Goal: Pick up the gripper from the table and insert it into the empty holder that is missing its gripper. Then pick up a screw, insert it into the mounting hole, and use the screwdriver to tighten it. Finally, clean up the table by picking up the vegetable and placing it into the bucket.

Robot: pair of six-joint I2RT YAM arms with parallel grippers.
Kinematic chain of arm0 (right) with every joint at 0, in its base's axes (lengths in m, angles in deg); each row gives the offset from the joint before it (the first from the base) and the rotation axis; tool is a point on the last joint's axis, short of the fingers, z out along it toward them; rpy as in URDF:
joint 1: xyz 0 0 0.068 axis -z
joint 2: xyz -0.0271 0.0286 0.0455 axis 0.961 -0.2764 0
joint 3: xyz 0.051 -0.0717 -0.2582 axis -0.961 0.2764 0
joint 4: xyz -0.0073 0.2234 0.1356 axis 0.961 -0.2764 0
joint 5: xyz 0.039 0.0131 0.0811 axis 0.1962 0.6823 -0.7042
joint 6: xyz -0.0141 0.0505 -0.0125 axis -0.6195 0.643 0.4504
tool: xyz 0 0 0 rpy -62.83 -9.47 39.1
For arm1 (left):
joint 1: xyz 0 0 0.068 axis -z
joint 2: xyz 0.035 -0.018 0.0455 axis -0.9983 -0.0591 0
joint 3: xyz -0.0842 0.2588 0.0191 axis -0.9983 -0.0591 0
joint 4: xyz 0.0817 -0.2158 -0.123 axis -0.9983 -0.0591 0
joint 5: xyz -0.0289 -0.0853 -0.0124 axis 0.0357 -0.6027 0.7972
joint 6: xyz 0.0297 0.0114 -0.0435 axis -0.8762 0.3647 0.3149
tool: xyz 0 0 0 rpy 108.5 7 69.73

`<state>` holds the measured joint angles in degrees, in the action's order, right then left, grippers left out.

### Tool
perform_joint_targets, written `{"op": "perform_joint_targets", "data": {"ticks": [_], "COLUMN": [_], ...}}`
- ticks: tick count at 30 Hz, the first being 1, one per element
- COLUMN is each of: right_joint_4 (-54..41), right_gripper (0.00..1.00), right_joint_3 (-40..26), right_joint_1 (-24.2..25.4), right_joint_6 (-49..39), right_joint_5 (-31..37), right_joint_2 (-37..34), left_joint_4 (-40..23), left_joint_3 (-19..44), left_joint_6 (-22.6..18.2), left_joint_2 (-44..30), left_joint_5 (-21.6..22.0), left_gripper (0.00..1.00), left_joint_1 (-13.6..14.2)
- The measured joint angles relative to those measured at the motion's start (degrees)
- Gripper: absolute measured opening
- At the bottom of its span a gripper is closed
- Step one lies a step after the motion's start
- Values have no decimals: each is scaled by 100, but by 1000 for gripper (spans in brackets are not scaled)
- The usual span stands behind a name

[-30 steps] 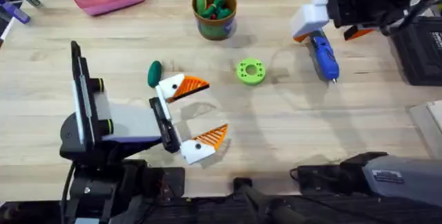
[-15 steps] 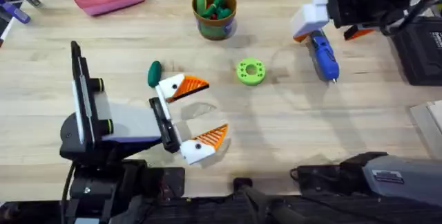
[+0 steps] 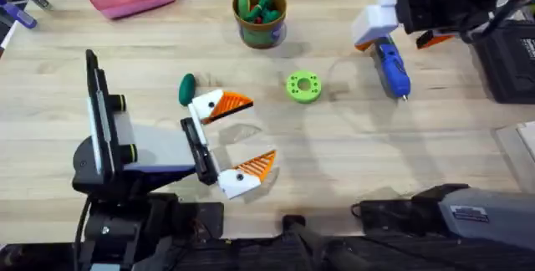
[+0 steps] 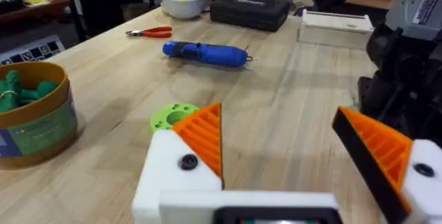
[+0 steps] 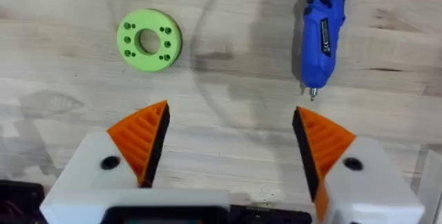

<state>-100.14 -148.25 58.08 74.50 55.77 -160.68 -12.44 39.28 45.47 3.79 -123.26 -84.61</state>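
Pale wood tabletop (image 3: pixel 334 162) carries the vegetable (image 3: pixel 186 89), a dark green, smooth oval lying just beside the white base of one left-gripper finger; we cannot tell whether they touch. We judge it light, stiff and slippery, likely to roll or squirt out, so we would close across its narrow middle, pads square to its sides. The left gripper (image 3: pixel 257 133) sits at its 4 o'clock, fingers spread apart and empty. The bucket (image 3: pixel 260 16) stands at its 1 o'clock, well apart, and the green ring (image 3: pixel 303 86) at 3 o'clock. Farther off at 3 o'clock lies the screwdriver (image 3: pixel 391 67), under the right gripper (image 5: pixel 231 134), whose fingers are also apart.
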Motion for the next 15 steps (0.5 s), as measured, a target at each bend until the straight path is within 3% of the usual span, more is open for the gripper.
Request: {"op": "perform_joint_targets", "data": {"ticks": [8,9,14,15], "right_joint_4": [0,0,0,0], "right_gripper": [994,994,993,993], "right_joint_3": [0,0,0,0], "right_joint_1": [0,0,0,0], "right_joint_6": [0,0,0,0], "right_joint_5": [-1,1,1,1], "right_joint_2": [0,-2,-2,0], "left_joint_4": [0,-1,0,0], "left_joint_3": [0,0,0,0], "left_joint_6": [15,-7,-5,-31], "left_joint_2": [0,0,0,0], "left_joint_5": [-4,-2,0,0], "left_gripper": [958,853,104,27], "left_joint_1": [0,0,0,0]}}
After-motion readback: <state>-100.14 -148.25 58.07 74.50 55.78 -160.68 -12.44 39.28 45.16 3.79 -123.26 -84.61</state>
